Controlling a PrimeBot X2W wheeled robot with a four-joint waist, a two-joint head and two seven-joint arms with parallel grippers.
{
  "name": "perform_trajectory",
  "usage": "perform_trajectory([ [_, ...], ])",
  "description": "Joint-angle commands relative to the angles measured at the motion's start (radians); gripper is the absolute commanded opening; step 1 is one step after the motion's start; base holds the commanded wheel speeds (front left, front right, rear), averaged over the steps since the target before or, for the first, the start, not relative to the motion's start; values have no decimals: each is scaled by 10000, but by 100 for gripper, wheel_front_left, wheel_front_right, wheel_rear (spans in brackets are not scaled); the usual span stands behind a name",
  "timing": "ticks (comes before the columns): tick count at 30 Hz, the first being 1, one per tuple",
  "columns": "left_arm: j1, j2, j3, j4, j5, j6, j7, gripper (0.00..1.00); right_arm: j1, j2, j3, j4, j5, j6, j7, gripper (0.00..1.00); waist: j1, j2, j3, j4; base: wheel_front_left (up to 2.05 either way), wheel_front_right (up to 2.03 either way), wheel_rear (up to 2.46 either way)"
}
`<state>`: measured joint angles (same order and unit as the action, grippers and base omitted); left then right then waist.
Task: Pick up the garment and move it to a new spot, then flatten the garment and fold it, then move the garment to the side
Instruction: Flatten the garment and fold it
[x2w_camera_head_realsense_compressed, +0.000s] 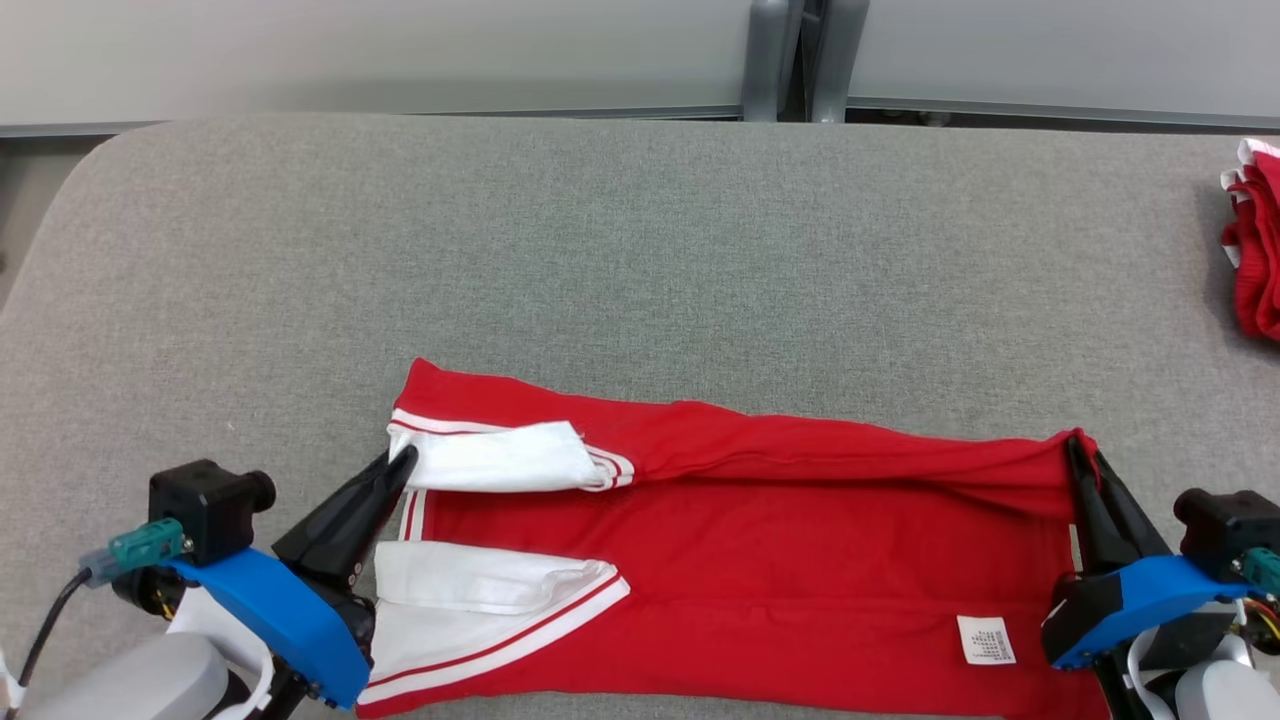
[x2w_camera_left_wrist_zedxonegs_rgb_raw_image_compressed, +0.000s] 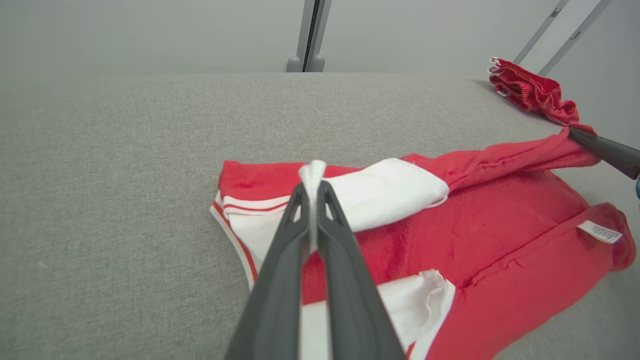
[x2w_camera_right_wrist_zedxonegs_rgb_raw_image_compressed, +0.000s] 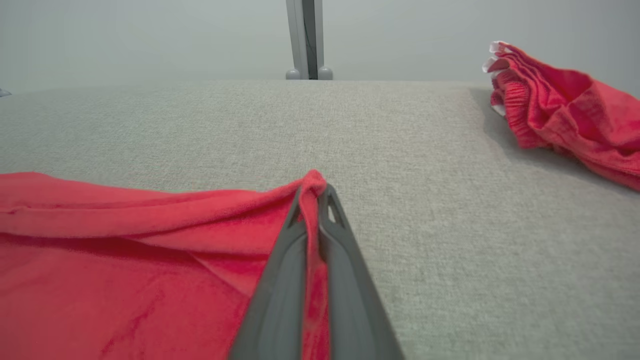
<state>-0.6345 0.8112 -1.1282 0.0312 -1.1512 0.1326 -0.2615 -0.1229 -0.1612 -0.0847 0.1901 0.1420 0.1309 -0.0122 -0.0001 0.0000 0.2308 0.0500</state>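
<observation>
A red garment (x2w_camera_head_realsense_compressed: 760, 560) with white, red-striped cuffs lies across the near part of the grey table, its far edge lifted into a fold. My left gripper (x2w_camera_head_realsense_compressed: 402, 463) is shut on the white cuff at the garment's left end; the left wrist view has white cloth pinched between its fingertips (x2w_camera_left_wrist_zedxonegs_rgb_raw_image_compressed: 313, 186). At the right end my right gripper (x2w_camera_head_realsense_compressed: 1079, 447) is shut on the red corner, and red fabric is squeezed between its fingertips (x2w_camera_right_wrist_zedxonegs_rgb_raw_image_compressed: 314, 196) in the right wrist view. A small white label (x2w_camera_head_realsense_compressed: 985, 640) shows near the front right of the garment (x2w_camera_left_wrist_zedxonegs_rgb_raw_image_compressed: 480, 235) (x2w_camera_right_wrist_zedxonegs_rgb_raw_image_compressed: 125, 260).
A second red and white garment (x2w_camera_head_realsense_compressed: 1255, 250) (x2w_camera_left_wrist_zedxonegs_rgb_raw_image_compressed: 532, 92) (x2w_camera_right_wrist_zedxonegs_rgb_raw_image_compressed: 565, 115) lies bunched at the table's far right edge. The grey table (x2w_camera_head_realsense_compressed: 640, 260) stretches bare beyond the fold. A grey metal post (x2w_camera_head_realsense_compressed: 790, 60) stands behind the table.
</observation>
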Motion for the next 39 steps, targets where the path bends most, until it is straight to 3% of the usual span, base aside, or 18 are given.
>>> perform_trajectory([
  [1, 202, -50, 85, 70, 9, 37, -39, 0, 166, 71, -63, -69, 60, -3, -72, 18, 1, 0, -35, -2, 0, 0, 0],
  [2, 266, -76, 105, 117, 21, 51, -41, 31, 217, 80, -32, -138, 74, -3, -139, 87, 1, 0, -59, -2, 0, 0, 0],
  [3, 326, -101, 116, 162, 50, 59, -41, 96, 304, 91, 2, -171, 104, -3, -172, 100, 1, 0, -83, 0, 0, 0, 0],
  [4, 369, -133, 152, 200, 98, 90, -42, 100, 395, 79, 0, -214, 117, -3, -214, 100, 1, 0, -108, 5, 0, 0, 0],
  [11, 858, -423, 1152, 175, 528, 324, -45, 100, 942, -116, -44, -743, 307, -3, -735, 100, 1, 0, -380, 2, 0, 0, 0],
  [17, 1726, -1068, 3331, -218, 2148, 815, -44, 100, 1088, -23, -334, -995, 252, -3, -731, 100, 1, 0, -466, -6, 0, 0, 0],
  [21, 2512, -1817, 4972, -585, 3537, 959, -45, 100, 969, 144, -454, -799, 113, -3, -388, 100, 1, 0, -422, 37, 0, 0, 0],
  [26, 3406, -2698, 6517, -801, 5027, 669, -45, 100, 839, 375, -534, -281, 51, -3, -75, 100, 1, 0, -361, 81, 0, 0, 0],
  [32, 4217, -3725, 7971, -817, 6049, 266, -45, 100, 702, 526, -532, 382, 92, -3, -3, 100, 1, 0, -336, 81, 0, 0, 0],
  [33, 4519, -4138, 8509, -829, 6451, 68, -45, 100, 650, 569, -508, 683, 167, -3, 32, 100, 1, 0, -335, 85, 0, 0, 0],
  [39, 5097, -5073, 9495, -743, 7445, -558, -45, 100, 553, 704, -439, 1365, 308, -3, -20, 100, 1, 0, -340, 94, 0, 0, 0],
])
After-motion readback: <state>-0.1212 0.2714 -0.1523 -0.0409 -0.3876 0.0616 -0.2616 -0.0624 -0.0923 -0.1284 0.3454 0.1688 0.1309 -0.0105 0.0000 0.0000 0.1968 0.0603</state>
